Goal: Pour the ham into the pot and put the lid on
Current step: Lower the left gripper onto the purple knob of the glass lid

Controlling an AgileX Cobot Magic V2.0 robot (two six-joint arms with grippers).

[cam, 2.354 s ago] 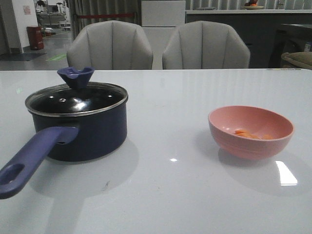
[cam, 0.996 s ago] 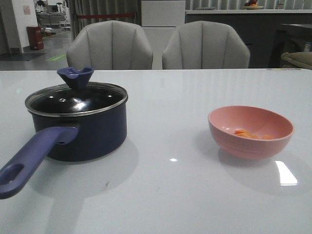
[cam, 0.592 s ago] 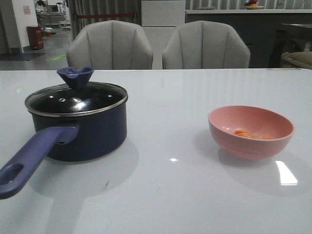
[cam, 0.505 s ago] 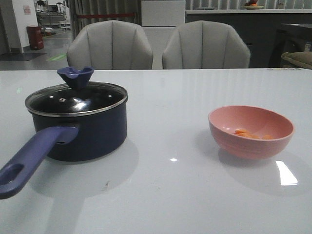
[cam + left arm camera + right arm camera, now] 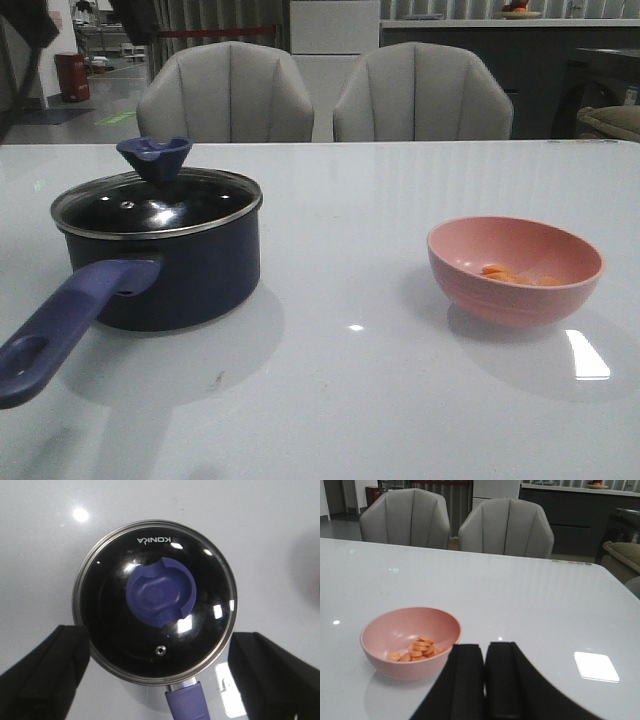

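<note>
Nearest me, beside the pot (image 5: 160,255), its long handle (image 5: 55,330) reaches toward my side of the tabletop (image 5: 350,400). On the pot sits the lid (image 5: 155,600), closed all round, so lifting it off is the step in hand as I judge it. My left pincer (image 5: 159,672) hangs straight above, jaws spread wide, one on either side of the lid's rim. To do it well I should come down centred on the blue knob (image 5: 161,596), close across its flared sides, and lift straight up so the rim clears without dragging the pot. Well to the right of the pot stands the pink bowl (image 5: 515,270), the ham (image 5: 416,650) lying in its bottom. My right pincer (image 5: 485,680) waits near the bowl, jaws pressed together, empty. Beyond the pot stand two grey chairs (image 5: 225,92).
</note>
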